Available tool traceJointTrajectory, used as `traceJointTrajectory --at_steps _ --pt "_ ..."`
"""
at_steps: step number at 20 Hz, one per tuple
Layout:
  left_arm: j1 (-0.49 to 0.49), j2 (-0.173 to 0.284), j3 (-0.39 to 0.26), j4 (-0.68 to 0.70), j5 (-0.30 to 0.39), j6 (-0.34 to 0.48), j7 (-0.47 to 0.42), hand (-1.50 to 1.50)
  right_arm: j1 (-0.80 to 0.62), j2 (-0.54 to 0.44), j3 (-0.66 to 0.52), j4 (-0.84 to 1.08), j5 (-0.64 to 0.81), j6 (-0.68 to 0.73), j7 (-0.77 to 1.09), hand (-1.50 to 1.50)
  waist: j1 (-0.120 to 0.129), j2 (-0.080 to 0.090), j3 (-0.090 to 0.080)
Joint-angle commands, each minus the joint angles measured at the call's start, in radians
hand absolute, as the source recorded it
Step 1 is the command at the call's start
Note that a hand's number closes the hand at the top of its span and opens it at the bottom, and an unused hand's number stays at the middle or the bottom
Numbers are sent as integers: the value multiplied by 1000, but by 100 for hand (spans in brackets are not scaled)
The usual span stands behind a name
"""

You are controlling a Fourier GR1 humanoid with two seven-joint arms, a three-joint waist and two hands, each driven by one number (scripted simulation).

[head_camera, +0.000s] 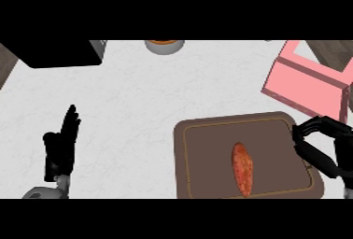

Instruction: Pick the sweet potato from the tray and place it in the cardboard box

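1 sweet potato (242, 168) on 1 tray (207, 154); 1 box (307, 81); left hand (60, 147) fingers straight; right hand (321, 147) curled, holding nothing.

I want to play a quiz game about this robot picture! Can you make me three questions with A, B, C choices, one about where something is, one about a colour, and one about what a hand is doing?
1. Where does the long orange sweet potato lie?
A. on the brown rectangular tray
B. in the box
C. in a hand

2. What colour is the open cardboard box?
A. blue
B. pink
C. green

3. How is the black left hand?
A. curled round the potato
B. open, fingers straight up
C. pressing on the tray

Answers: 1 A, it lies mid-tray. 2 B, its walls are pink. 3 B, it holds nothing, far from the tray.
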Motion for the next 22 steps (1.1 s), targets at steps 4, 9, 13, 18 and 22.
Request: traceJointTrajectory --at_steps 4,9,13,18,22 --pt "15 -10 52 29 54 -25 -31 0 303 25 3 -214 357 -327 60 -150 -5 4 5" --pt "25 -3 47 19 61 -71 -50 0 555 -55 44 -443 530 -230 265 -150 37 12 8" --pt "17 -14 45 37 56 -76 -56 0 642 -91 36 -667 569 -84 525 -150 49 16 8" --pt "-22 -8 51 47 57 -109 -63 0 476 -147 86 -750 600 124 829 -150 86 24 8" --pt "-13 -23 26 0 23 -78 -19 0 341 -142 174 -754 610 236 1024 -150 88 19 11"
